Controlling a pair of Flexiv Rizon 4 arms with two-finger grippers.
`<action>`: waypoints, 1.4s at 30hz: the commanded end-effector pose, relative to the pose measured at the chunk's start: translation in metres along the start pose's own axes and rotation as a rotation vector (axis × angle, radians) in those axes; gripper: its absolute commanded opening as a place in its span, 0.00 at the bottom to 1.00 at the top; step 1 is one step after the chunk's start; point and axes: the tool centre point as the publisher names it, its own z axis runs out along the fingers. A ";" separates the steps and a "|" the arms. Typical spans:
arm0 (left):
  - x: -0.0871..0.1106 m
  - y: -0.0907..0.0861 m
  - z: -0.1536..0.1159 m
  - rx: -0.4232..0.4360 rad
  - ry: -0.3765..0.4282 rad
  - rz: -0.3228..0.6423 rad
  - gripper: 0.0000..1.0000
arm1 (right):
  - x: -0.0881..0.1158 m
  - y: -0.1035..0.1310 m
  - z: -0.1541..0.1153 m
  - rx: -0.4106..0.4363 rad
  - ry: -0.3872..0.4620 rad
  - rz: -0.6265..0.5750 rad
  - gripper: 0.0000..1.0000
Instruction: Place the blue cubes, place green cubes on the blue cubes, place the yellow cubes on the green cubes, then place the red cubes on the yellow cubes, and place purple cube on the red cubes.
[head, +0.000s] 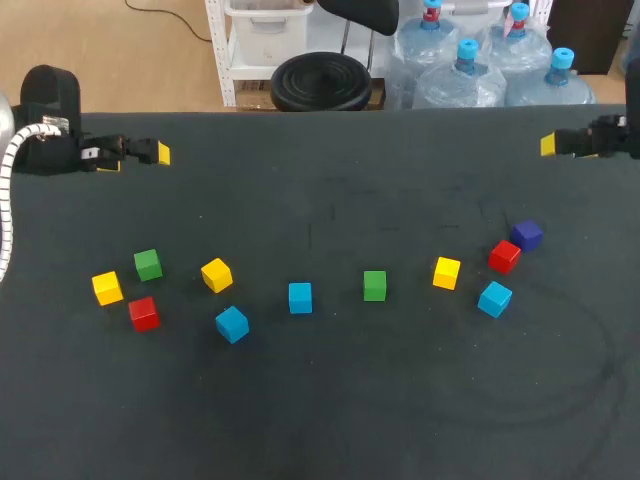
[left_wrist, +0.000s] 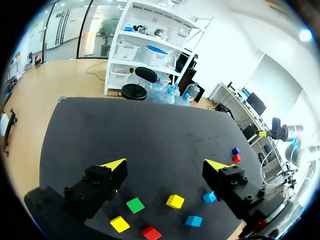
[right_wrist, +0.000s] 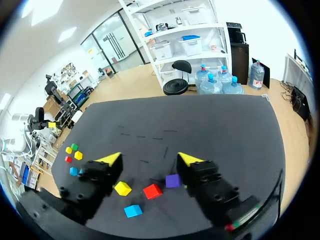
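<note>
Cubes lie in a loose row across the dark table (head: 330, 400). At the left are a yellow cube (head: 107, 288), a green cube (head: 148, 264), a red cube (head: 144, 313), a second yellow cube (head: 216, 274) and a blue cube (head: 231, 324). In the middle sit a blue cube (head: 300, 297) and a green cube (head: 375, 285). At the right are a yellow cube (head: 446, 272), a red cube (head: 504, 256), a purple cube (head: 527, 235) and a blue cube (head: 494, 298). My left gripper (head: 150, 152) hangs open at the far left, well behind the cubes. My right gripper (head: 555, 143) stands open at the far right, holding nothing.
The table's back edge (head: 330, 112) runs just behind both grippers. A wide bare strip of table lies between the grippers and the cubes, and another in front of the cubes.
</note>
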 end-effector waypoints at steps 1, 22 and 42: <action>0.000 0.000 0.000 0.000 0.000 0.000 1.00 | 0.000 0.000 0.000 0.000 0.000 0.000 1.00; 0.000 0.000 0.000 0.000 0.000 0.000 1.00 | -0.001 0.001 0.000 0.049 0.026 -0.026 1.00; 0.000 0.000 0.000 0.000 0.000 0.000 1.00 | 0.005 0.038 -0.018 -0.020 0.104 -0.045 1.00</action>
